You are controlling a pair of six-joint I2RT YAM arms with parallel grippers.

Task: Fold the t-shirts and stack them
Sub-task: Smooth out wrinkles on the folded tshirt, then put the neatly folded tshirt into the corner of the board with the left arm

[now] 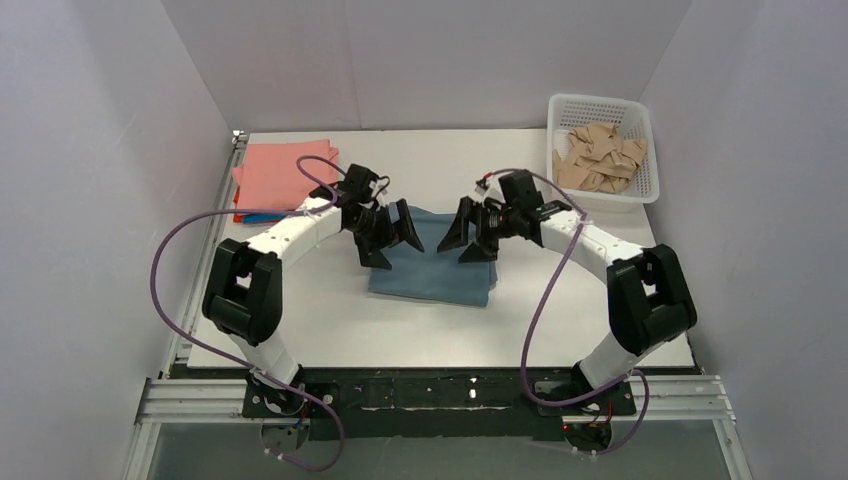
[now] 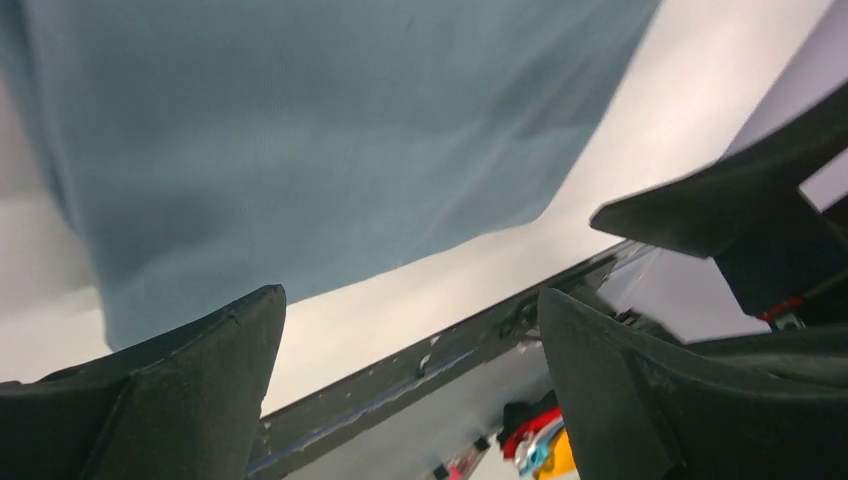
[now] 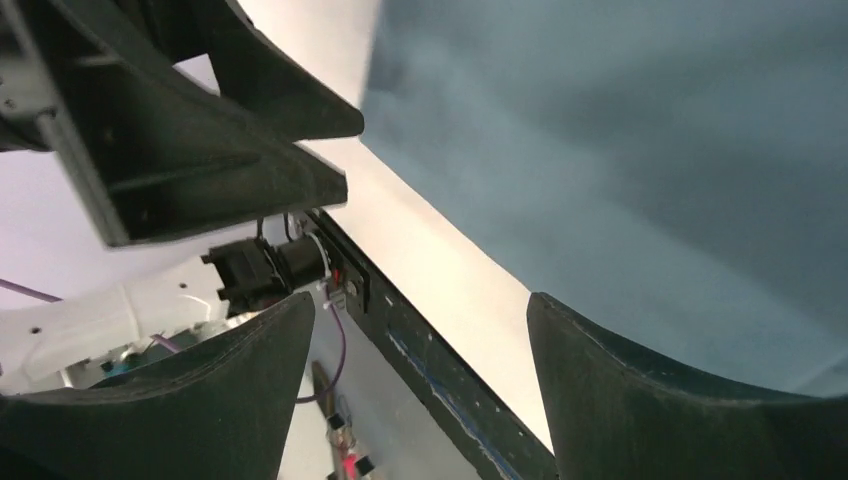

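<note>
Your left arm curves in from the lower left of the top view, elbow raised. Its left gripper point(image 1: 392, 243) hangs over the left edge of the grey-blue t-shirt point(image 1: 437, 268), with the jaws spread wide and holding nothing. Your right arm mirrors it from the lower right. The right gripper point(image 1: 466, 242) sits over the shirt's upper right corner, likewise spread wide and empty. The two claws face each other near the centre of the frame, close but apart.

The shirt lies folded as a rough rectangle in the middle of the table point(image 1: 320, 320). In the left wrist view the cloth point(image 2: 300, 130) fills the upper left, and its edge runs diagonally above the parted fingers point(image 2: 180, 400). In the right wrist view the shirt point(image 3: 620, 150) fills the upper right and the left gripper point(image 3: 200, 130) sits in the upper left.

Bare tabletop lies below the shirt and to its lower left and lower right. The salmon-pink t-shirt point(image 1: 285, 175) takes the upper left, with slivers of blue and orange-red cloth point(image 1: 252, 216) under its lower left edge. A white basket point(image 1: 603, 99) of tan pieces point(image 1: 600, 155) takes the upper right
</note>
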